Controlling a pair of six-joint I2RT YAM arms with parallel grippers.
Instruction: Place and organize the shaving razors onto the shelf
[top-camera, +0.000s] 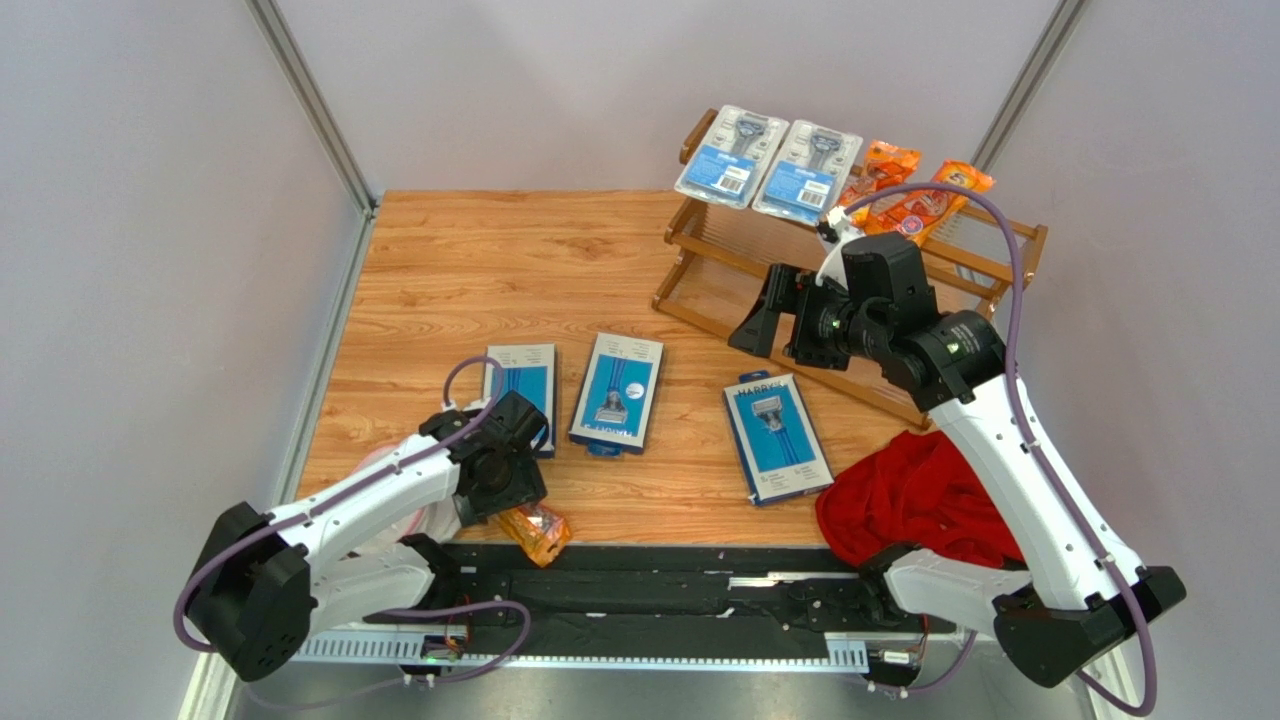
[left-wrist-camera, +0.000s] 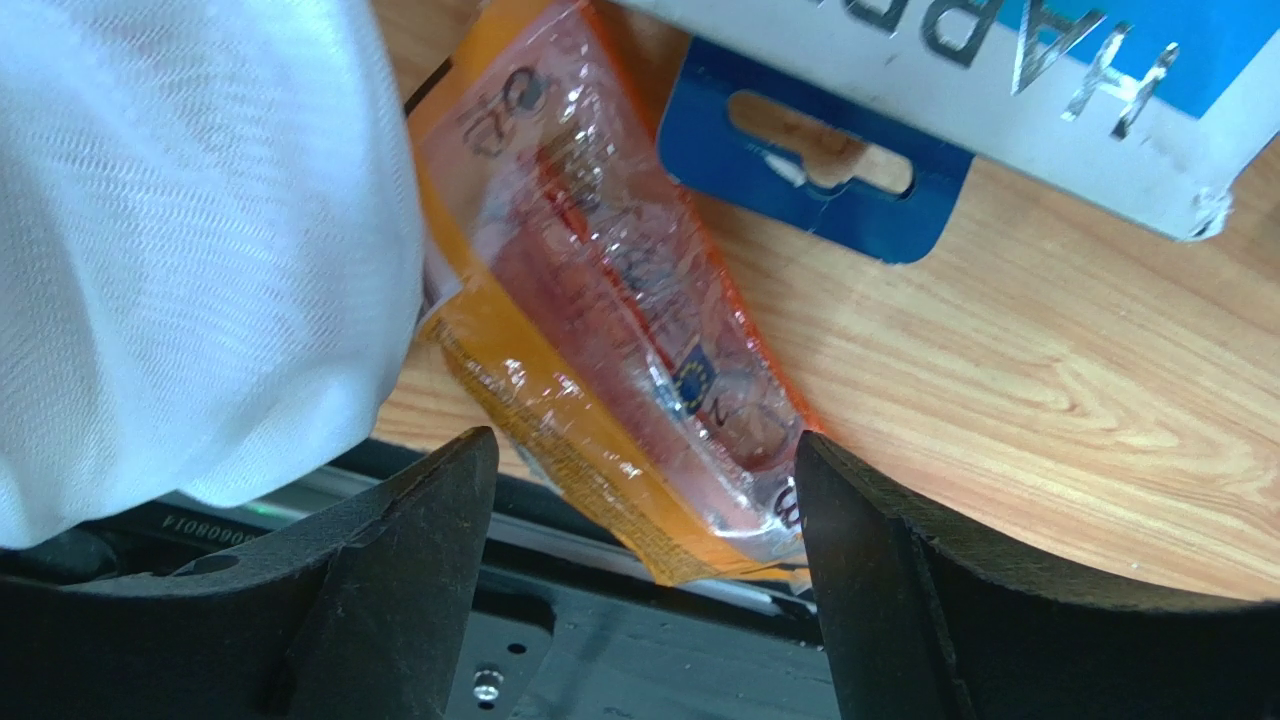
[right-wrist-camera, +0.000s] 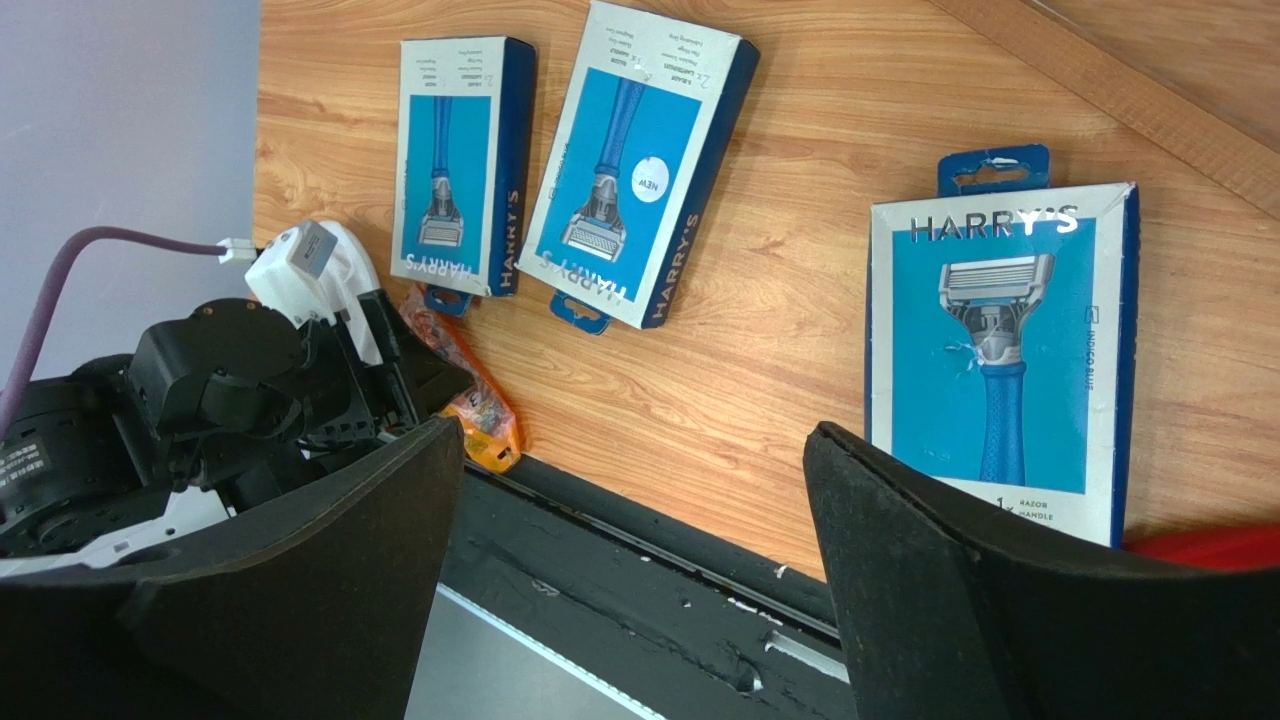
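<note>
We take the step in hand to be the pick-up of the orange bag (left-wrist-camera: 601, 300), which lies at the tabletop's (top-camera: 451, 270) near edge, between the wide-apart jaws of the left gripper (left-wrist-camera: 643, 450). Next we must lower, close on it and carry it to the shelf (top-camera: 706, 318). The right gripper (right-wrist-camera: 631, 443) hangs near the shelf, apart and empty, and three blue boxes (top-camera: 618, 390) wait too.

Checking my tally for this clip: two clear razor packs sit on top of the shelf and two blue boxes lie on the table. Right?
No. Three blue boxes lie on the table, not two; the top view shows them. The two clear razor packs do sit on top of the shelf.
</note>
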